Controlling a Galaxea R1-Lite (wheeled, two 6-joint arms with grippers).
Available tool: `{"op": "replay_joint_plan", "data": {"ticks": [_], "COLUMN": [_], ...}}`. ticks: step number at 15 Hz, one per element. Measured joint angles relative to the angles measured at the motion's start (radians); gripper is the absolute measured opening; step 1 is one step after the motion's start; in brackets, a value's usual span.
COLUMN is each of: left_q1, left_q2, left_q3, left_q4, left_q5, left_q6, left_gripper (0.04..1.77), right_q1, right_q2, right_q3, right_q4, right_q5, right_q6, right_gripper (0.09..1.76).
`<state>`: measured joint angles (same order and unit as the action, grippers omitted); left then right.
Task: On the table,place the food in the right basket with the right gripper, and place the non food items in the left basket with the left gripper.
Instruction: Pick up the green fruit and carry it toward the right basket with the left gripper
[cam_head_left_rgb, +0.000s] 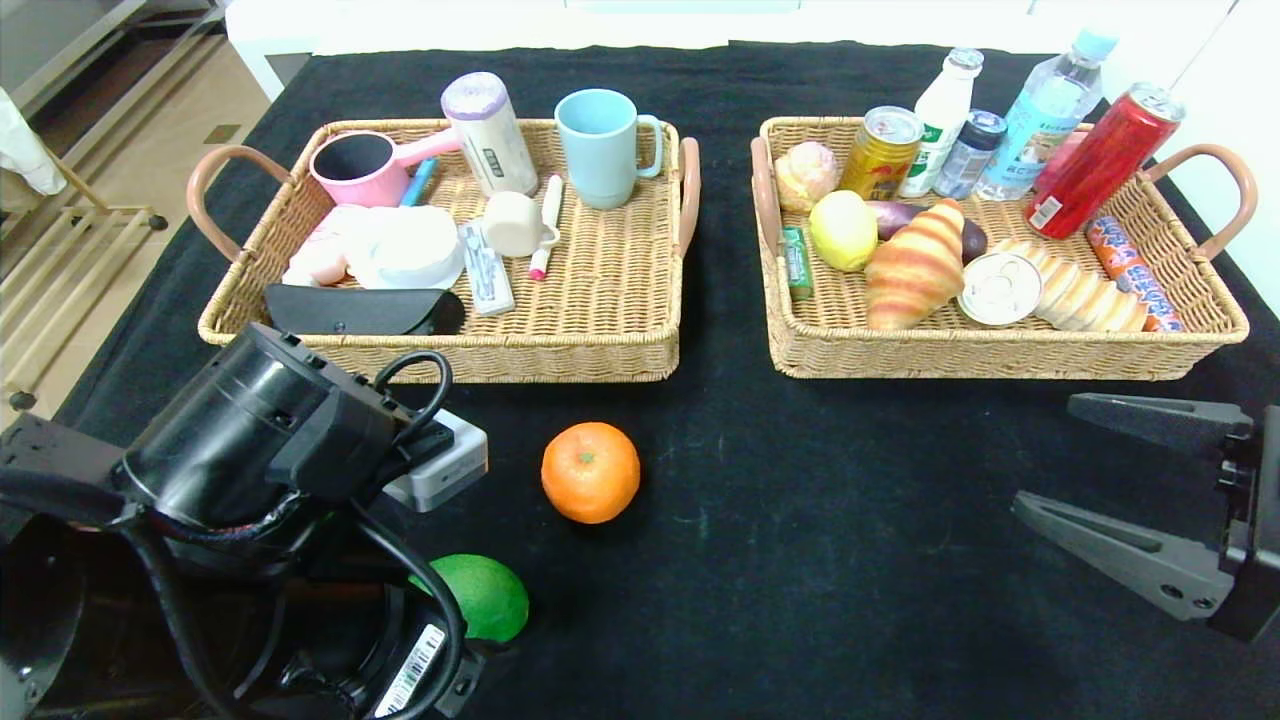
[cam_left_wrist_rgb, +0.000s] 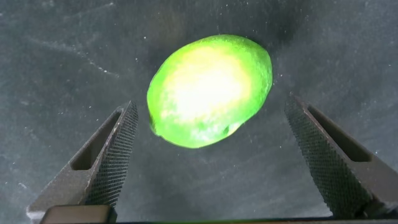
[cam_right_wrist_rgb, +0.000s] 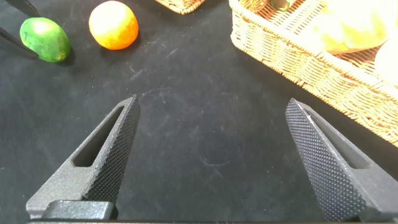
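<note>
I see my left gripper (cam_left_wrist_rgb: 211, 162) spread wide directly above the green lime (cam_left_wrist_rgb: 210, 90), not touching it, nearest to me on the black table (cam_head_left_rgb: 800, 520). My right gripper (cam_head_left_rgb: 1090, 460) hangs spread and empty, well to the right of the lime. The orange (cam_head_left_rgb: 590, 472) sits just beyond the lime. Farther back stand the left basket (cam_head_left_rgb: 560, 350) and right basket (cam_head_left_rgb: 1000, 355), both filled.

Orange (cam_head_left_rgb: 590, 472) sat loose on the black worktop (cam_head_left_rgb: 820, 520), before the left basket (cam_head_left_rgb: 600, 350). Green lime-like fruit (cam_head_left_rgb: 485, 596) lay nearer. Right basket (cam_head_left_rgb: 1000, 352) held food.
</note>
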<state>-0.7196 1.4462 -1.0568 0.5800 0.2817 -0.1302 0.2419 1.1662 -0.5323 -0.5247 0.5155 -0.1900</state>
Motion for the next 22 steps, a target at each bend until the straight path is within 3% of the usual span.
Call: {"op": "replay_joint_plan", "data": {"ticks": [6, 8, 10, 22], "left_q1": [0.002, 0.005, 0.006, 0.007], "left_q2": [0.033, 0.038, 0.046, 0.082], "left_q3": [0.002, 0.007, 0.01, 0.012], "left_q4": [0.0, -0.007, -0.008, -0.01], "left_q5": [0.0, 0.003, 0.007, 0.016], "left_q6": [-0.021, -0.025, -0.025, -0.051], "left_gripper": [1.72, 1.72, 1.72, 1.72], "right_q1": [0.0, 0.0, 0.0, 0.0], "right_q2": [-0.001, -0.001, -0.001, -0.003], "right_q3": [-0.001, -0.001, -0.001, -0.001], "right_q4": [0.0, 0.0, 0.0, 0.0], "right_q5": [-0.001, 0.0, 0.0, 0.0], "right_q6": [0.0, -0.07, -0.006, 0.0], "right_gripper": [1.71, 1.71, 1.71, 1.71]}}
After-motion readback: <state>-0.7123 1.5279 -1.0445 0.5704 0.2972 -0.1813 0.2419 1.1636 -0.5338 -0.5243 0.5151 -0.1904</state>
